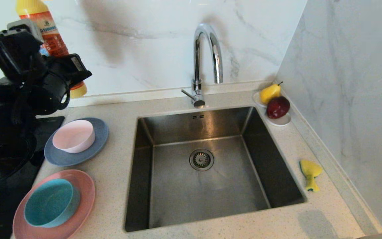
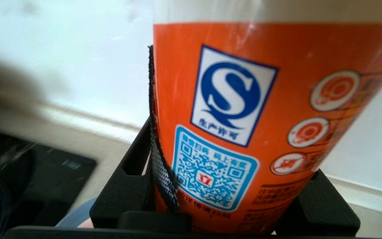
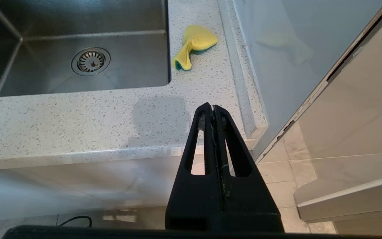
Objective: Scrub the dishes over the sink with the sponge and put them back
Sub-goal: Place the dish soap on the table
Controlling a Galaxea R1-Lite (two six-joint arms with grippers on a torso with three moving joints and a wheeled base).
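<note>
My left gripper (image 1: 65, 68) is at the back left of the counter, shut on the tilted orange bottle (image 1: 50, 30) with a yellow cap. In the left wrist view the bottle (image 2: 244, 116) fills the gap between the fingers (image 2: 154, 156). The pale pink bowl (image 1: 74, 136) sits on the grey-blue plate (image 1: 95, 146). The teal bowl (image 1: 50, 202) sits on the salmon-pink plate (image 1: 85, 189). Both stacks are left of the sink (image 1: 211, 192). The bent yellow sponge (image 1: 310, 174) lies on the counter right of the sink. My right gripper (image 3: 213, 108) hangs shut and empty before the counter's front edge.
A curved chrome tap (image 1: 207, 53) stands behind the sink. A small white dish (image 1: 281, 122) with a pear (image 1: 270, 93) and a red apple (image 1: 278, 107) sits at the back right corner. A black hob (image 1: 50, 124) lies at the left. A marble wall (image 1: 350, 83) bounds the right.
</note>
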